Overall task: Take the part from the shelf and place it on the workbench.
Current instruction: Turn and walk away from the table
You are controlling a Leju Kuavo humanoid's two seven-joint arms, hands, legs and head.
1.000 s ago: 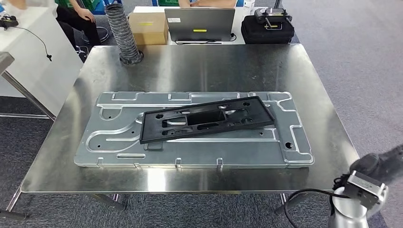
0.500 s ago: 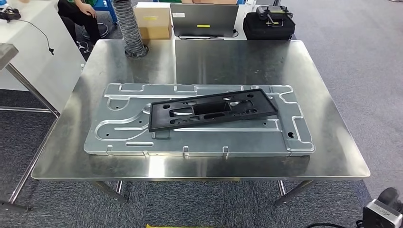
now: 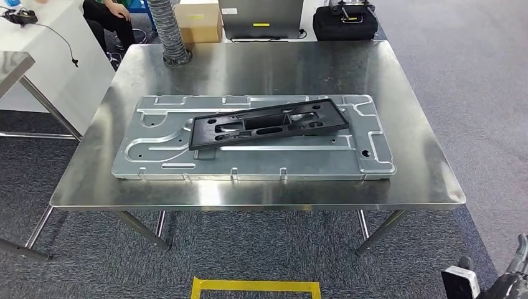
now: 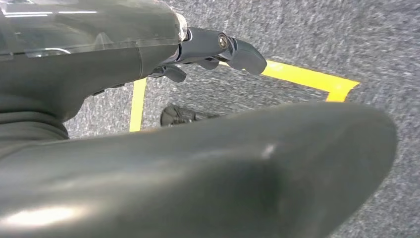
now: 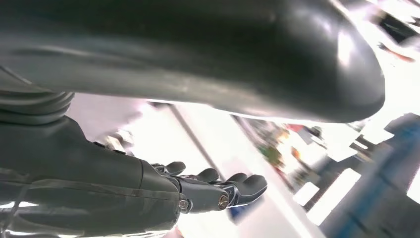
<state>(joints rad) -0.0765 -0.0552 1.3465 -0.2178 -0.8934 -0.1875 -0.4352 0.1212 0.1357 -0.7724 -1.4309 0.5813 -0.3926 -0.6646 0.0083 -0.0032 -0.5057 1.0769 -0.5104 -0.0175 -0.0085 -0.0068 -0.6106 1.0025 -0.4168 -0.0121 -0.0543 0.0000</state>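
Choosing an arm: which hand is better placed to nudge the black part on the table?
Right, probably, narrowly. Both hands hang empty, away from the table and black part, but the right hand has its fingers stretched out; the left hand hangs low over the floor.

Brushed sheet-metal workbench (image 3: pixel 398 156), semi-glossy, streaked with reflections. Stamped metal plate (image 3: pixel 155 159) lying on it, duller satin grey, ribbed. Matt black part (image 3: pixel 268 123) on plate, plastic by look. Ribbed grey hose (image 3: pixel 169 31), cardboard box (image 3: pixel 198 18), black textured case (image 3: pixel 344 25) at far edge. Rough grey carpet (image 3: pixel 485 99); glossy yellow tape (image 4: pixel 302 77) just beyond left hand (image 4: pixel 218 49). Right hand (image 5: pixel 218 191) smooth, dark, glossy.
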